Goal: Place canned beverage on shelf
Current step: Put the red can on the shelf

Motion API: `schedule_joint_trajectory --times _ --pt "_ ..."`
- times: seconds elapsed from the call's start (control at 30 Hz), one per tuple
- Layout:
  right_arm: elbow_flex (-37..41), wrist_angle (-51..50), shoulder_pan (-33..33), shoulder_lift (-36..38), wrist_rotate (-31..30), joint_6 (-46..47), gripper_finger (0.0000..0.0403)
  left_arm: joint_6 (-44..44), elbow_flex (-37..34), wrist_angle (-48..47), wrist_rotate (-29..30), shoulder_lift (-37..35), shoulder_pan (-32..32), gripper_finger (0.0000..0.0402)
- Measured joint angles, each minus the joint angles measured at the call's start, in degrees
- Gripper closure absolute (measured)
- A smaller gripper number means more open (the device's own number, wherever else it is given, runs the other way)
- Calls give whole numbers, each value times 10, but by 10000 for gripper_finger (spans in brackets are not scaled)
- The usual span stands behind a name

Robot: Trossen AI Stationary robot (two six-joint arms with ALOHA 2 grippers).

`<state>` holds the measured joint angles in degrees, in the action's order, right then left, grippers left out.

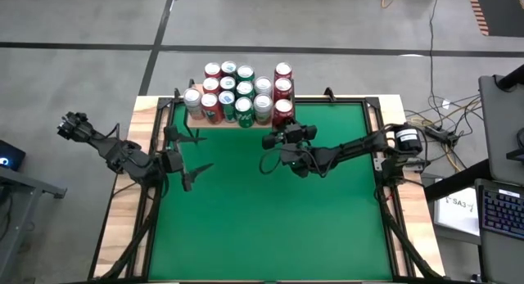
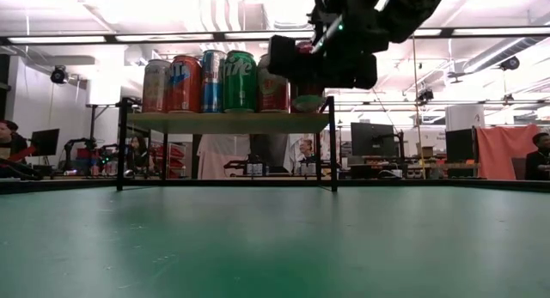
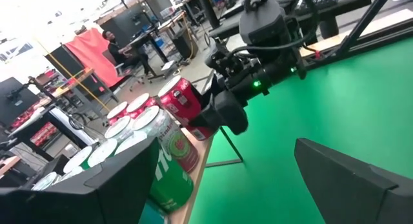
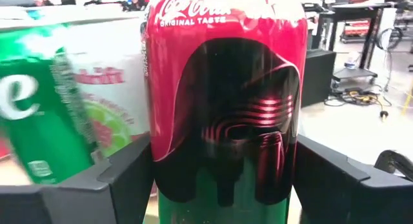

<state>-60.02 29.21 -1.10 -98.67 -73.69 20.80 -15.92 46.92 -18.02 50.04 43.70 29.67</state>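
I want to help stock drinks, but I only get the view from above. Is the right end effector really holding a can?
Observer: Yes. The right wrist view shows the fingers of the right end effector against both sides of a red can.
Operator: Is it up at the shelf?
Observer: The low view shows it level with the cans standing on the shelf, at its right end.
Operator: Can the open left end effector's camera see it?
Observer: Yes, beside a silver-and-pink can at the shelf's corner.
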Motion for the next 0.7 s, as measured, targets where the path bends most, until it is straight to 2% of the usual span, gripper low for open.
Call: schedule_joint_trajectory --times 0.6,0.7 --pt "2 -23 21 0 2 11 110 6 -30 0 0 -22 0 55" --pt "2 -23 25 0 4 11 110 13 -31 0 -22 -21 0 55"
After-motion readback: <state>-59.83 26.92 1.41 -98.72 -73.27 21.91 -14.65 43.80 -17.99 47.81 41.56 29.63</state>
